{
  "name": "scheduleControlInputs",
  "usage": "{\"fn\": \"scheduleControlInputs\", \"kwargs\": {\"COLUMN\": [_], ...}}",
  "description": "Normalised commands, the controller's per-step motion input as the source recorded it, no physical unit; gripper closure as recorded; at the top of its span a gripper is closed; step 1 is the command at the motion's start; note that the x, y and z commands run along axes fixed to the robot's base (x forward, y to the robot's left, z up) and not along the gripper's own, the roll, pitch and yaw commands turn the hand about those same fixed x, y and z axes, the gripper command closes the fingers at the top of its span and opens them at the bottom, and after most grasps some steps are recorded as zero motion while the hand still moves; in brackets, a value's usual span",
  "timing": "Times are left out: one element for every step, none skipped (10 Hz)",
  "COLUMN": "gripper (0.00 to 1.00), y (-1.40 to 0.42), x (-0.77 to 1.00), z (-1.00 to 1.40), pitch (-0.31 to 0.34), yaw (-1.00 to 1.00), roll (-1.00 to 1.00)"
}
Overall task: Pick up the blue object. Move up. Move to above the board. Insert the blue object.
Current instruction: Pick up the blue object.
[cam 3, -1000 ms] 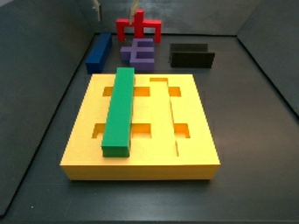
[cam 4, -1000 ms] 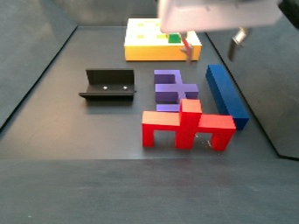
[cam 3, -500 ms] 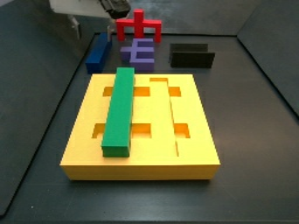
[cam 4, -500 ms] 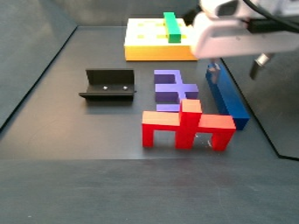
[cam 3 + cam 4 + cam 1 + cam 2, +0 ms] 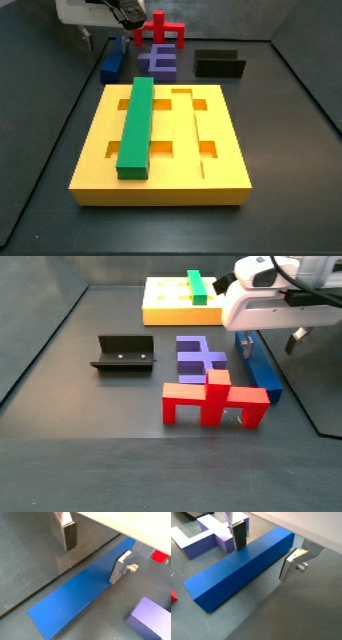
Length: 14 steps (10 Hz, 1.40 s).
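The blue object, a long dark blue bar, lies flat on the dark floor in both wrist views point(image 5: 80, 592) point(image 5: 238, 569) and in both side views point(image 5: 110, 68) point(image 5: 262, 368). My gripper point(image 5: 264, 552) is open and hangs just over the bar, one finger point(image 5: 238, 534) on each long side and apart from it. The gripper also shows in a wrist view point(image 5: 93, 554) and in both side views point(image 5: 107, 40) point(image 5: 271, 344). The yellow board point(image 5: 221, 150) point(image 5: 166, 316) stands away from the gripper, with a long green bar point(image 5: 136, 125) point(image 5: 198, 286) seated in one groove.
A purple E-shaped block point(image 5: 201, 356) point(image 5: 201, 537) point(image 5: 163, 62) lies beside the blue bar. A red block point(image 5: 211, 401) point(image 5: 160, 30) stands at the bar's end. The fixture point(image 5: 123, 353) point(image 5: 221, 63) stands past the purple block. Dark walls ring the floor.
The gripper has moved sideways to the blue bar and come down until its open fingers straddle it. The pieces have not moved.
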Motion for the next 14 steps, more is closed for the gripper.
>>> {"fn": "scheduleControlInputs", "kwargs": {"gripper": [0.0,0.0,0.0,0.0,0.0,0.0,0.0,0.0,0.0,0.0,0.0,0.0,0.0,0.0], "y": [0.01,0.03,0.05,0.03,0.0,0.0,0.0,0.0,0.0,0.0,0.0,0.0,0.0,-0.02], "x": [0.31,0.04,-0.29,-0.29,-0.18,0.04,0.35,0.28,0.19,0.13,0.03,0.0,0.0,0.0], "z": [-0.35,-0.29,-0.11,-0.08,-0.02,-0.04,-0.08,-0.09,-0.14,-0.26,-0.24,-0.1,-0.04,0.03], "pitch": [-0.097,-0.08,-0.03,-0.02,-0.054,-0.083,-0.081,-0.08,-0.069,-0.083,-0.087,-0.079,-0.071,-0.036], "yaw": [0.08,0.06,0.05,0.03,0.04,0.05,0.05,0.01,0.03,0.0,0.01,0.02,0.03,0.09], "roll": [-0.12,-0.13,-0.12,-0.13,-0.16,-0.16,-0.14,-0.13,-0.12,-0.13,-0.15,-0.16,-0.16,-0.11]}}
